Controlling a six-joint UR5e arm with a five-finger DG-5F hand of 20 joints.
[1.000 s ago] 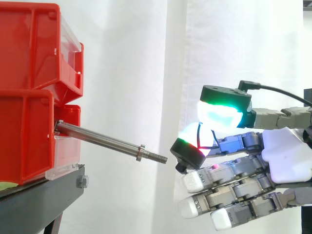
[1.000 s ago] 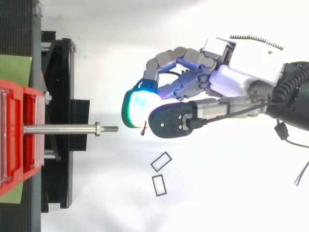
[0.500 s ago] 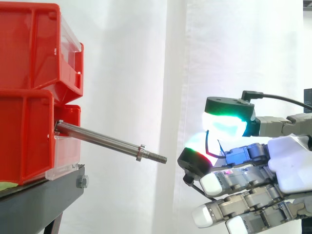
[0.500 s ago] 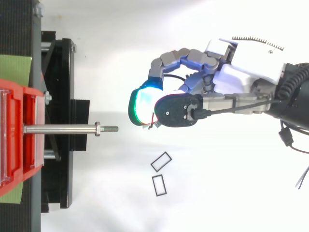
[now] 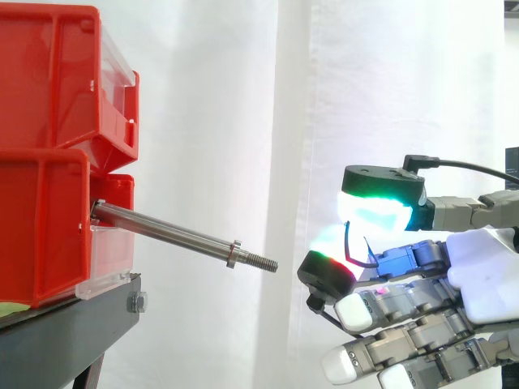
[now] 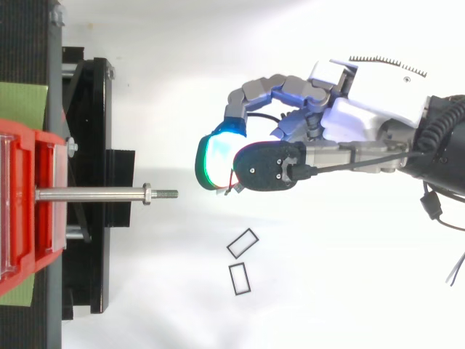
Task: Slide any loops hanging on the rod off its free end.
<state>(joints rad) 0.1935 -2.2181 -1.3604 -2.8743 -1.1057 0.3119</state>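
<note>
We get bright, even light: curtain [image 5: 389, 81] nearly blown out, faint shadows, highlight along the rod [image 5: 170, 231], fingers [image 5: 375, 212] glaring.

Clear air from rod [image 5: 170, 235] free end to hand [image 5: 486, 279]; 2 stacked red bins [image 5: 45, 146] block rod's base side.

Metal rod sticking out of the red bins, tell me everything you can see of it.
The silver metal rod is a straight, smooth, shiny bar. Its root sits in the lower red plastic bin, above a clear plastic plate, and it slopes slightly down to its free end. Near that end sits a small collar, then a short threaded tip. Nothing hangs on it. The robot's hand is apart from the tip, pinching a thin dark loop.
</note>
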